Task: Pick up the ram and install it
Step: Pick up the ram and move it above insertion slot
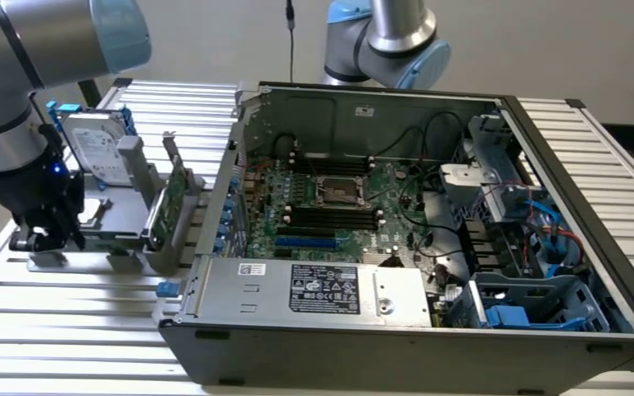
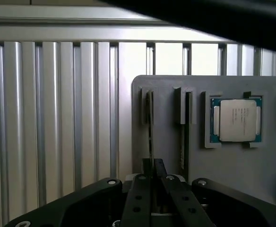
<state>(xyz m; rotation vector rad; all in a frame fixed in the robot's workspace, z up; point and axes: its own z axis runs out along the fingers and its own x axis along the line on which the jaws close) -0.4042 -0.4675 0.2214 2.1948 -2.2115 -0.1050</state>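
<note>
The ram (image 2: 151,123), a thin dark strip seen edge-on, stands in a grey holder (image 2: 232,161) slot near the bench's (image 2: 57,118) edge on the exterior view's left, long axis parallel to the bench's ribs, with the gripper's (image 2: 153,163) jaws closed on it.

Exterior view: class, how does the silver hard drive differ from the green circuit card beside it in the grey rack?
The hard drive is silver with a white label and blue rails; the green circuit card is plain green. The hard drive is a thick block; the green circuit card is a thin board. Both stand upright in the grey rack.
</note>
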